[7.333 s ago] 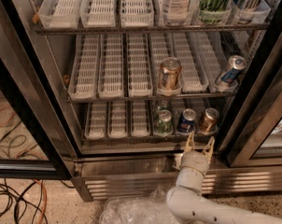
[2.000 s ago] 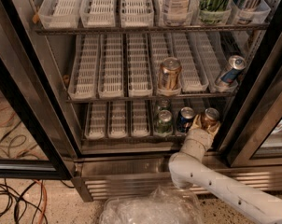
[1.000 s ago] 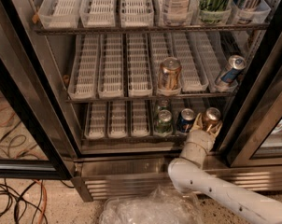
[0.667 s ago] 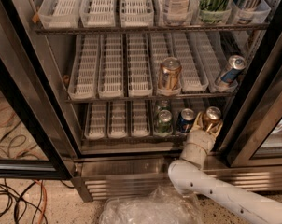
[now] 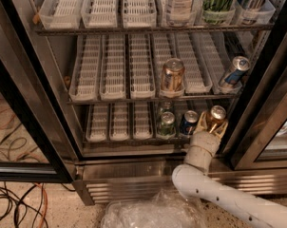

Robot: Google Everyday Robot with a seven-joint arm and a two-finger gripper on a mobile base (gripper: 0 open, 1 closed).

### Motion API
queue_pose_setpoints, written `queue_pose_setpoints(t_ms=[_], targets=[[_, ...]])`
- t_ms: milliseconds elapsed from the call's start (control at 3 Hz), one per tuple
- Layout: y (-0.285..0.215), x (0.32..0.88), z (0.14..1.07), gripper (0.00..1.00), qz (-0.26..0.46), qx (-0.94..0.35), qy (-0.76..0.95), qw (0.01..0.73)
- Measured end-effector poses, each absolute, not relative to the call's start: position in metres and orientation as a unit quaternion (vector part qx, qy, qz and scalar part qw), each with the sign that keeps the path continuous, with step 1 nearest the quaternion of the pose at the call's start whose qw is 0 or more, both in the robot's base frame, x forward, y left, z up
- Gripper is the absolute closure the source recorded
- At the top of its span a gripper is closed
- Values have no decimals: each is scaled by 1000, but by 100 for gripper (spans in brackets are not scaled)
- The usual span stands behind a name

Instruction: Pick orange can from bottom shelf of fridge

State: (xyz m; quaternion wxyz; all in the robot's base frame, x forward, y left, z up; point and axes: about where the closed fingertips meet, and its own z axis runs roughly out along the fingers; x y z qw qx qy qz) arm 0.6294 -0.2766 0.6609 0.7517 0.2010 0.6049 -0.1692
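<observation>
The fridge (image 5: 134,175) stands open on a speckled floor (image 5: 20,215), with crumpled clear plastic (image 5: 150,213) in front. At the right end of its bottom shelf (image 5: 119,122), the gripper (image 5: 213,126) has its jaws closed around the orange can (image 5: 216,115), beside a blue can (image 5: 187,122). The labels are unreadable.

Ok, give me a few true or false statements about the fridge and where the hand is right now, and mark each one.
1. The hand is at the orange can on the bottom shelf. True.
2. A blue can stands right beside the orange can. True.
3. The shelf above holds no cans. False: a labelled copper can stands there, and a tilted blue can leans at its right end.
4. The fridge is closed, with the arm waiting outside. False: the door is open and the arm reaches into the bottom shelf.
</observation>
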Motion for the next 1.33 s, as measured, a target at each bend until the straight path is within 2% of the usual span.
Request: queue_pose_setpoints(t_ms=[1333], targets=[[-259, 579, 687, 100, -133, 92, 632, 758]])
